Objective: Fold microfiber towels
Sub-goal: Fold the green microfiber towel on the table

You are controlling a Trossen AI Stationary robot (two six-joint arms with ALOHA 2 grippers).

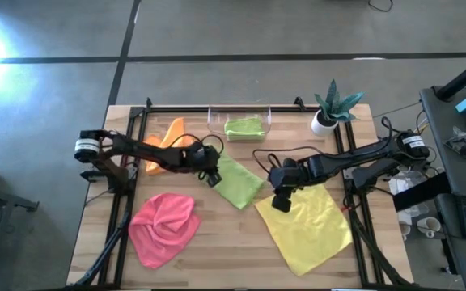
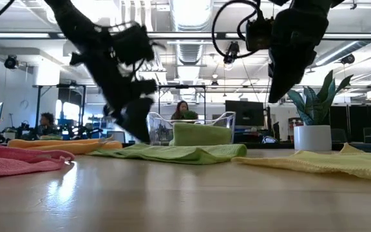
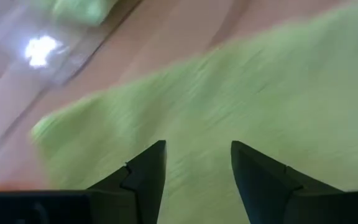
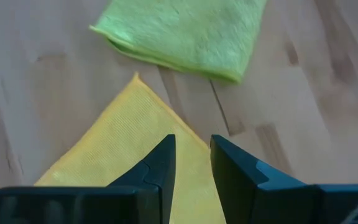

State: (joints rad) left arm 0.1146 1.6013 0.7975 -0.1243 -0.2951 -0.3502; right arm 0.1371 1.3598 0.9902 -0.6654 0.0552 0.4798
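The left gripper (image 1: pixel 211 174) hung with fingers parted over the folded lime green towel (image 1: pixel 238 182) at mid-bench. The right gripper (image 1: pixel 281 200), fingers narrowly apart and holding nothing, hovered over the yellow towel (image 1: pixel 307 227) near the front right corner.

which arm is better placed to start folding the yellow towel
Right. The right hand hangs open directly over the back left corner of the yellow towel. The left hand is open over the flat lime green towel, farther away.
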